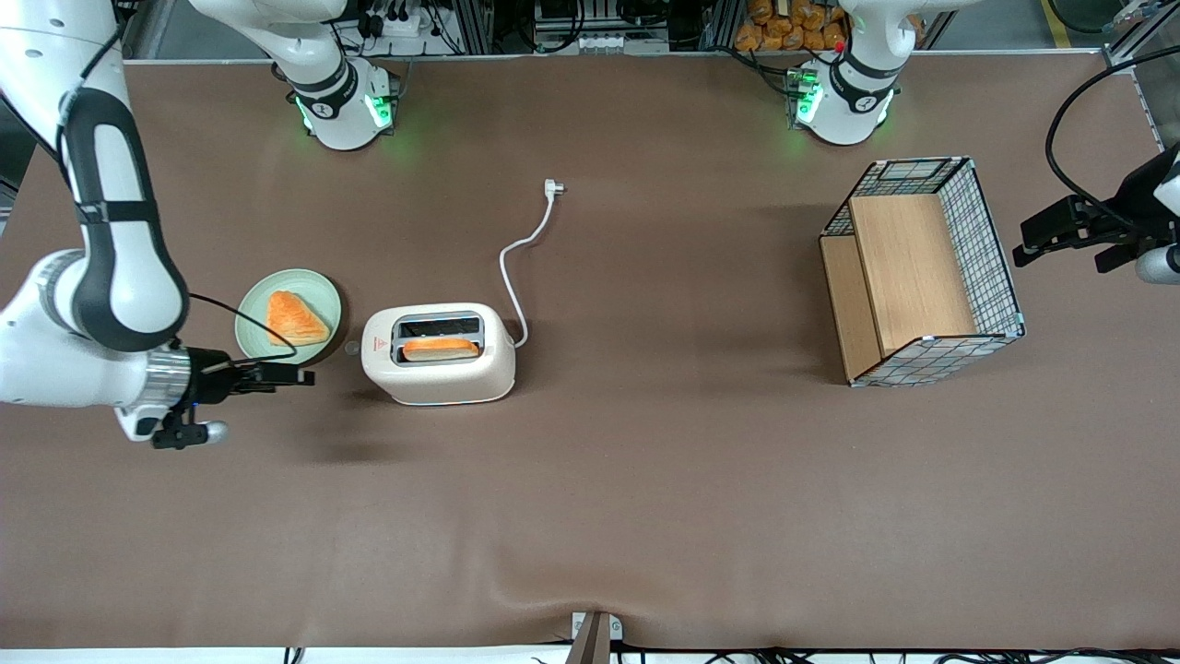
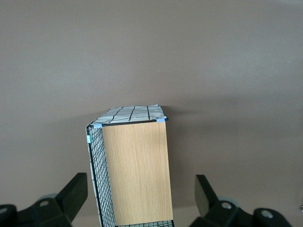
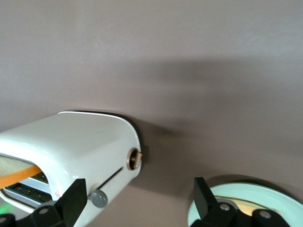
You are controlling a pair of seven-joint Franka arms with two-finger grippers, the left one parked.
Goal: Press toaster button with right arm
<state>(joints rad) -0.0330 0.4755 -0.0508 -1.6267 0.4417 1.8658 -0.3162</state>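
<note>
Spread open and empty, the slim black gripper [image 1: 300, 377] of the large white right arm [image 1: 101, 277] is pointed steeply down near the cream-white rounded two-slot toaster [image 1: 441, 367], at its nine o'clock. The small round greyish toaster button [image 3: 98, 198] is seen on the narrow end facing the gripper. A pale green plate [image 1: 261, 304] with a triangular orange pastry [image 1: 295, 319] lies at the toaster's ten o'clock.
</note>
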